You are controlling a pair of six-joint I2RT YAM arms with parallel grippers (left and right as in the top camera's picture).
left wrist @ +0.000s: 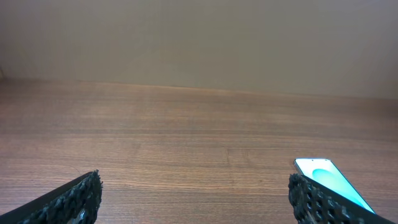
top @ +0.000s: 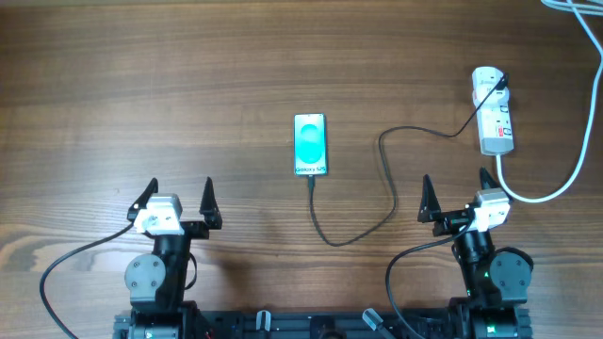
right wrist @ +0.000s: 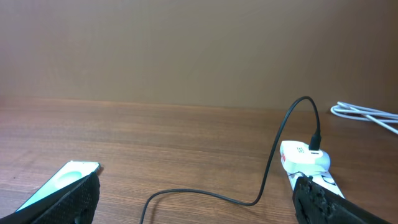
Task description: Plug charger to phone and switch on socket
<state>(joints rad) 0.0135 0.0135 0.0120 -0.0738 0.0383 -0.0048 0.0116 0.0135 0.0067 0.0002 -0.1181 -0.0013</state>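
Note:
The phone point(top: 310, 144) lies mid-table, teal screen up; its corner shows in the left wrist view point(left wrist: 328, 175) and right wrist view point(right wrist: 62, 177). The charger, a thin black cable point(top: 388, 184), runs from the phone's near edge in a loop to the white socket strip point(top: 494, 111) at the right, where its plug sits. The cable point(right wrist: 273, 158) and socket point(right wrist: 305, 158) show in the right wrist view. My left gripper point(top: 179, 196) is open and empty, near the front left. My right gripper point(top: 457, 193) is open and empty, just in front of the socket.
A thick white cord point(top: 565, 179) leaves the socket's near end, curves right and runs up the table's right edge; its far loop shows in the right wrist view point(right wrist: 364, 113). Bare wood table point(top: 141, 94) lies to the left and back.

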